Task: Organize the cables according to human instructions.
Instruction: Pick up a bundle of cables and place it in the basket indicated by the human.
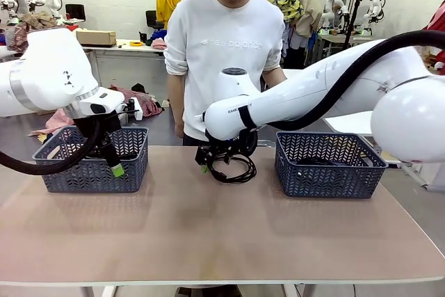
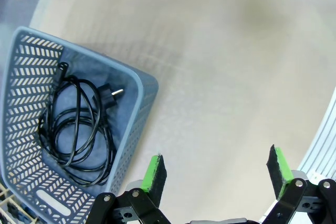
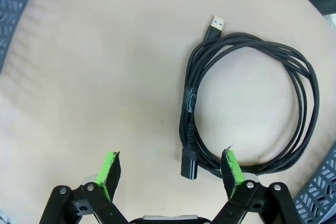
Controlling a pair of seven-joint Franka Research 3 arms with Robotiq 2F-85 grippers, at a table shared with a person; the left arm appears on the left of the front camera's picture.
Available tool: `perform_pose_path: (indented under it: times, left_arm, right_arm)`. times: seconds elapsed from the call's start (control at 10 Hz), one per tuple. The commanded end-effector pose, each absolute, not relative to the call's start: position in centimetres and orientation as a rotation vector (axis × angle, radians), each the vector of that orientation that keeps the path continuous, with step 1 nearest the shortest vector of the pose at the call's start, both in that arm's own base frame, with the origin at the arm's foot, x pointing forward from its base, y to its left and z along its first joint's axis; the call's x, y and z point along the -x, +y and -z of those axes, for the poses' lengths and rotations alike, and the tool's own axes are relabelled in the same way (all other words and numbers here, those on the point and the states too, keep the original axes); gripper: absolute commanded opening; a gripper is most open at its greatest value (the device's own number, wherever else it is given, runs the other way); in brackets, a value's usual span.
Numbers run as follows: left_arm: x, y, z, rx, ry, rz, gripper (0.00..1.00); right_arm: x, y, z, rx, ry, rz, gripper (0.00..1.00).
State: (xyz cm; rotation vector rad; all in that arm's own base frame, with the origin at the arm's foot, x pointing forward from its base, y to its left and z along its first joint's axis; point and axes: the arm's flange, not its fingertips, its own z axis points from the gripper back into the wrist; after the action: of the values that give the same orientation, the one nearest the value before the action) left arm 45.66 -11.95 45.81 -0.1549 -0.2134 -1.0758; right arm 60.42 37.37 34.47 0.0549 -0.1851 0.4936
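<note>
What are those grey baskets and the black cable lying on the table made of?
The baskets look like moulded plastic with a matte grey-blue finish: the walls have a regular cut-out lattice. The coiled cable looks sheathed in matte black rubber or soft plastic, with a shiny metal plug tip. The table seems a smooth beige laminate, faintly glossy.

left basket (image 1: 94, 159): one cable (image 2: 76, 129) inside | table middle: coiled cable (image 1: 233, 165) between baskets | right basket (image 1: 327, 165): opposite side
</note>
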Motion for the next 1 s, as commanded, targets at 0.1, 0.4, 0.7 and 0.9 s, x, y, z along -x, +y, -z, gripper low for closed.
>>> perform_pose_path:
  times: [0.1,0.4,0.7,0.9]
  left_arm:
    - [-45.6,-11.6,-45.9,0.154,-0.206,1.077,1.0]
    - [-45.6,-11.6,-45.9,0.154,-0.206,1.077,1.0]
    - [-45.6,-11.6,-45.9,0.154,-0.206,1.077,1.0]
    - [-45.6,-11.6,-45.9,0.154,-0.206,1.077,1.0]
  right_arm:
    - [-62.1,38.5,-33.6,0.025,-0.216,-0.439,1.0]
    - [-63.3,38.9,-32.6,0.056,-0.19,-0.393,1.0]
    - [-63.8,38.9,-32.4,0.059,-0.194,-0.397,1.0]
    - [-64.0,39.0,-32.3,0.054,-0.188,-0.395,0.98]
